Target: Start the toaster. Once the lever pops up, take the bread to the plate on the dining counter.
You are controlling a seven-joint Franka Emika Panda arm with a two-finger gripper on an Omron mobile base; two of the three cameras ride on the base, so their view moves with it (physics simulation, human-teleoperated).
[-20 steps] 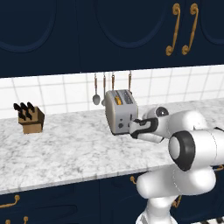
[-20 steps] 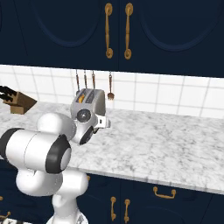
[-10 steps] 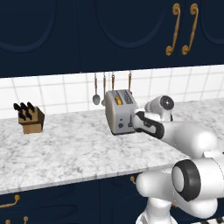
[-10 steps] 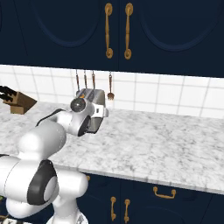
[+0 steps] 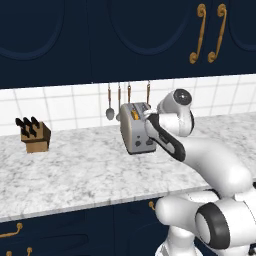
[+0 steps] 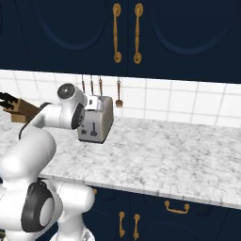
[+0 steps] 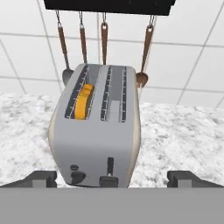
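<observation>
On my left base view I start at the far left with a wooden knife block (image 5: 34, 136) standing on the marbled counter (image 5: 85, 170), well apart from everything else. Moving right, a row of utensils (image 5: 119, 100) hangs on the tiled wall, and just in front of them sits the toaster (image 5: 136, 128), upright on the counter. The bread (image 5: 134, 114) shows as a golden edge in one slot; in my hand view it sits in the left slot (image 7: 83, 101), with the other slot bare. Below the slots, on the narrow face turned toward me, I see the lever (image 7: 109, 181) low down by the bottom edge of the toaster, though the grey band cuts it off there, so I may be misjudging its exact height. Furthest right comes the gripper (image 7: 113, 179), its two fingertips (image 7: 43, 178) spread wide to either side of the toaster's face, holding nothing and not touching the casing.
</observation>
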